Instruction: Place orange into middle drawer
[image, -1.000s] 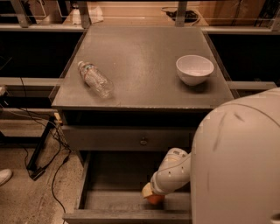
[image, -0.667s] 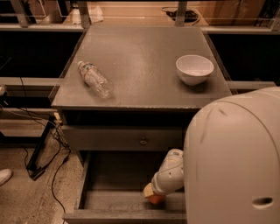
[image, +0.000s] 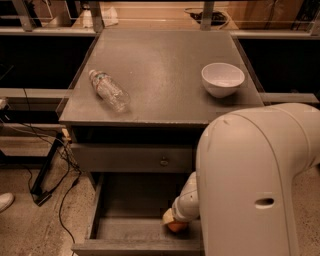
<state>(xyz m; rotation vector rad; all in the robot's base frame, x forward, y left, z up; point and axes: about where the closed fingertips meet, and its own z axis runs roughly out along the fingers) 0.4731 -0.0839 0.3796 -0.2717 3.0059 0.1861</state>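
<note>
Camera view: gripper (image: 172, 220) at six o'clock, inside the middle drawer (image: 129, 201), at the orange (image: 176, 227); its grip cannot be told. Orange seems firm, light, rollable: hold its widest part.

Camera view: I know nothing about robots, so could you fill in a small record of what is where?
gripper: low inside the open drawer, directly over the fruit
round orange fruit: in the drawer, near its front wall
wide grey drawer tray: pulled open, below the grey knobbed drawer front
white bowl: upright on the grey cabinet top, right side
clear plastic bottle: lying on its side, left
</note>
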